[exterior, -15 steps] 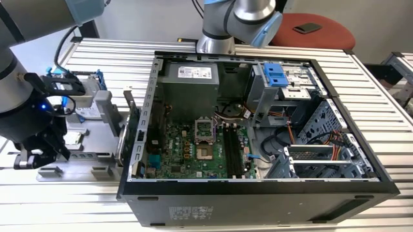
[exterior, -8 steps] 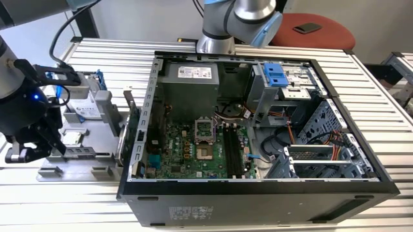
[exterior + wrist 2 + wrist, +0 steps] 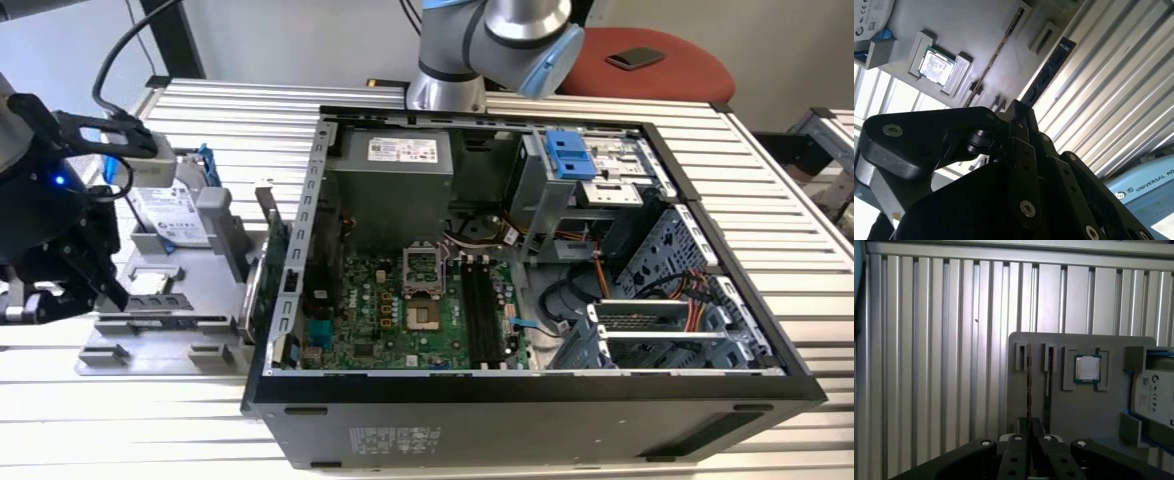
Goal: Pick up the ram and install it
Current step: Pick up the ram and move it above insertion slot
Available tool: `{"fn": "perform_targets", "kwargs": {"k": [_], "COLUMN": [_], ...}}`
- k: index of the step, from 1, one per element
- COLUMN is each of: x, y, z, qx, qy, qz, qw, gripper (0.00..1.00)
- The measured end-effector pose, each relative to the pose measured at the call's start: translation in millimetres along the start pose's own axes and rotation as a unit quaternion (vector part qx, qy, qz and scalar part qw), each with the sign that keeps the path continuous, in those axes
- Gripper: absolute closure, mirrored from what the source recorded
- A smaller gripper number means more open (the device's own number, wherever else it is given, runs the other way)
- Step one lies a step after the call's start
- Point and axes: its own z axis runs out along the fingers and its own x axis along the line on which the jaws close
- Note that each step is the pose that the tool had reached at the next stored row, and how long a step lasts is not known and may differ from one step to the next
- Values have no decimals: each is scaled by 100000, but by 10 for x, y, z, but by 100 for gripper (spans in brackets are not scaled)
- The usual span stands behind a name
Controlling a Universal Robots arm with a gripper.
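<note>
Your gripper (image 3: 1029, 426) looks clenched on a ram stick, I think, so you want it kept closed and carried to the memory slots.

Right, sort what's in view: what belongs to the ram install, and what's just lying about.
Job: ram, gripper, fixture tray, memory slots.
Lying about: processor chip, hard drive, phone on red stool.

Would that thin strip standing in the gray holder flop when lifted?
The ram looks straight edge-on, so probably stiff, not floppy. Thin, so likely light. Held in a slot of the gray holder, a sideways push might strain it.
</note>
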Motion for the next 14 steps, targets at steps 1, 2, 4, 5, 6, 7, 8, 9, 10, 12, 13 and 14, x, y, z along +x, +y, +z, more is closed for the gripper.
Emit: {"fn": "perform_targets", "kwargs": {"k": [1,2,4,5,6,7,8,9,10,12,13,14], "x": [-1,-2,-4,-5,-6,-7,-8,-10,-11,-13,-14,-15], "y": [0,0,1,1,1,1,1,1,2,2,2,3], "z": [-22,-46,-89,-110,-131,-154,-176,-198,-221,-267,-290,-314], "qx": [1,4,-4,0,-2,-2,-1,-1,2,-1,0,1], "qy": [-4,-7,-2,-2,-1,-1,-4,-4,-6,-2,-2,-5], "qz": [1,1,0,-1,-2,-3,-2,-1,-2,-2,-1,0], "qw": [100000,100000,100000,100000,100000,100000,100000,100000,100000,100000,100000,100000], "gripper": [100,100,100,100,100,100,100,100,100,100,100,100]}}
